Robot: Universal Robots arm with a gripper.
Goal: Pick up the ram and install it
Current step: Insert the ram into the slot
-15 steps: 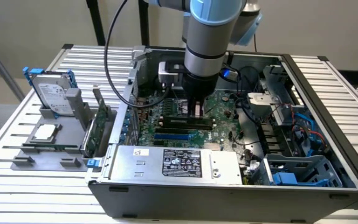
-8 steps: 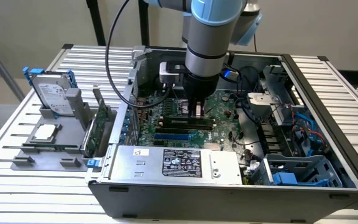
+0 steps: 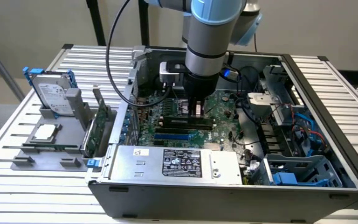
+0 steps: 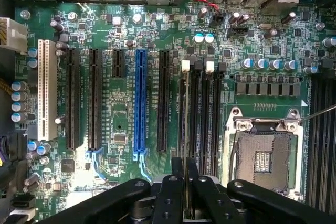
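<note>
Open computer case [image 3: 328, 116] lying on its side on slatted metal tabletop [image 3: 5, 182], motherboard [image 3: 223, 105] facing up. Arm reaches straight down into the case.

Gripper [image 3: 196, 111] is low over the middle of the motherboard, clamped on the ram [image 3: 197, 108]. In the wrist view the ram [image 4: 185, 179] shows edge-on as a thin dark strip pinched between the gripper [image 4: 185, 169] fingers [image 4: 170, 192]. It runs parallel to the black memory slots [image 4: 202, 114] and sits in line with the slot nearest the black expansion slot. Cannot tell whether its lower edge touches a slot.

Wrist view, same board: white slot latches [image 4: 185, 66] at the far end of the memory slots, blue expansion slot [image 4: 140, 103], white expansion slot [image 4: 46, 90], open processor socket [image 4: 262, 156] just beside the memory slots.

Exterior view: power supply [image 3: 173, 163] at the case's near edge. On the exterior view's left, outside the case, a grey holder [image 3: 26, 156] carries a hard drive [image 3: 51, 95], a square silver processor [image 3: 45, 133] and an upright green expansion card [image 3: 95, 128].
</note>
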